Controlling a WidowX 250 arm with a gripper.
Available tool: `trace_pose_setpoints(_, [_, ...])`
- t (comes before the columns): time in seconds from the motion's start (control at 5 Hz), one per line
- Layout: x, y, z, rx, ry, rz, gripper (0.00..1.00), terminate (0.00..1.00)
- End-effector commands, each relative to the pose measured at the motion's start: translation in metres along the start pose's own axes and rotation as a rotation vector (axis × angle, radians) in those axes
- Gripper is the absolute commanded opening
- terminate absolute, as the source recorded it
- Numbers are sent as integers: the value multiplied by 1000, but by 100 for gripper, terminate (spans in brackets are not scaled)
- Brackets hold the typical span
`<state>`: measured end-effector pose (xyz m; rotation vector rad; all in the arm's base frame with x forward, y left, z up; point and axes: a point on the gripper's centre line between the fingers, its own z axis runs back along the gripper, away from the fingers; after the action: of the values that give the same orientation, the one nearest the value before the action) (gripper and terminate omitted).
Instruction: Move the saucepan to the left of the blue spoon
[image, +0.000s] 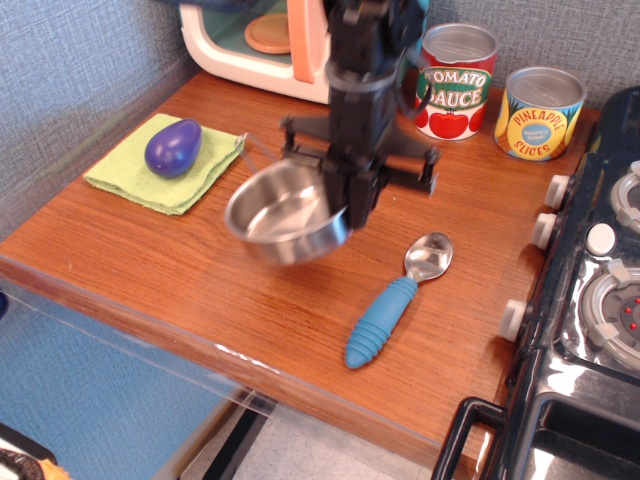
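The saucepan (280, 212), a small shiny steel pan, hangs tilted just above the wooden table, left of the blue spoon. My gripper (352, 205) is shut on the saucepan's right rim, its black arm coming down from the top of the view. The blue spoon (395, 300) lies on the table to the right, with its ribbed blue handle toward the front edge and its silver bowl toward the back. The pan's wire handle points back and left, toward the green cloth.
A purple-blue egg toy (173, 148) sits on a green cloth (165, 170) at the left. A toy microwave (290, 40) stands at the back, with a tomato sauce can (455, 80) and a pineapple can (540, 112) to its right. A black toy stove (590, 300) borders the right side.
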<state>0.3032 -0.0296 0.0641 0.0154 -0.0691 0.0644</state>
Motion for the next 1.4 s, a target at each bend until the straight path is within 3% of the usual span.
trace_pose_setpoints(0.0, [-22, 11, -2, 33, -2, -12, 0, 0])
trace_pose_setpoints(0.2, [-23, 15, -7, 36, 12, 0, 100, 0])
trace_pose_setpoints(0.6, [-17, 7, -2, 15, 29, -27, 100, 0])
trace_pose_setpoints(0.8, [-9, 5, 31, -92, -43, -28, 100, 0])
trace_pose_setpoints(1.0, [-4, 7, 55, -131, -111, -14, 100, 0])
trace_pose_setpoints(1.2, [1, 8, 54, -126, -106, -16, 100, 0])
